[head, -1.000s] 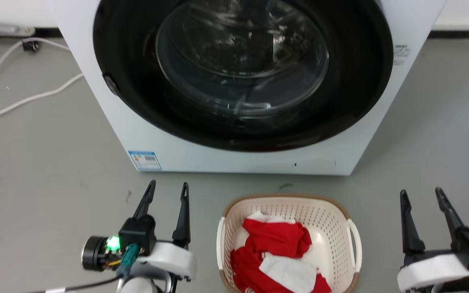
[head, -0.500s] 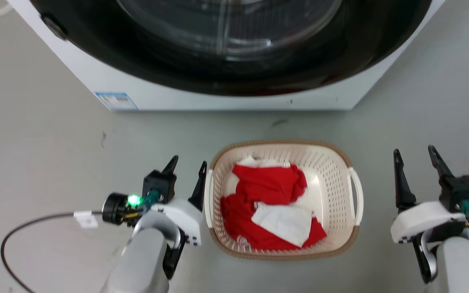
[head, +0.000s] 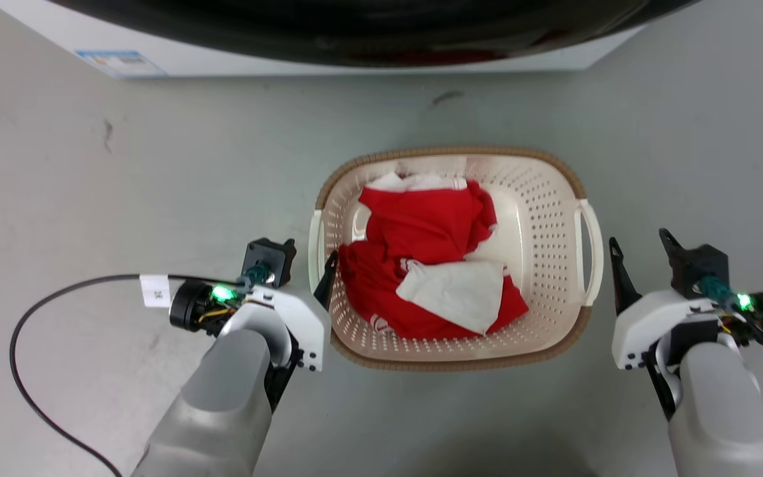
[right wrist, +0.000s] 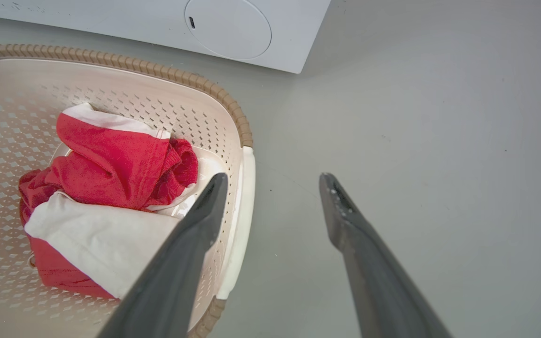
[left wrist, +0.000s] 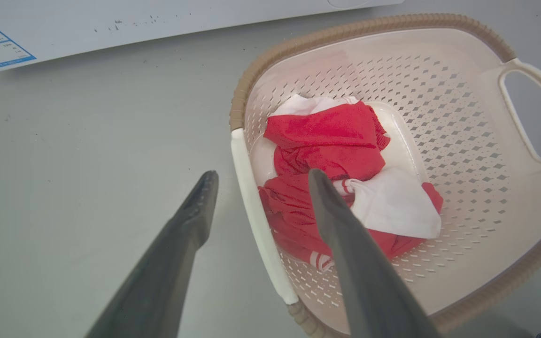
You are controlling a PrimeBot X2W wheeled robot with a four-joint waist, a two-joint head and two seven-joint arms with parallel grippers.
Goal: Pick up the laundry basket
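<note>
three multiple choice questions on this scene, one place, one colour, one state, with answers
1. Where is the laundry basket?
A) on a table
B) on the floor between left gripper and right gripper
C) in the air

2. The clothes in it are:
A) blue and black
B) red and white
C) green

3. The left gripper is:
A) shut on a handle
B) shut on cloth
C) open

Answers: B, it sits on floor; B, red and white fabric; C, fingers apart, left handle seen between them.
</note>
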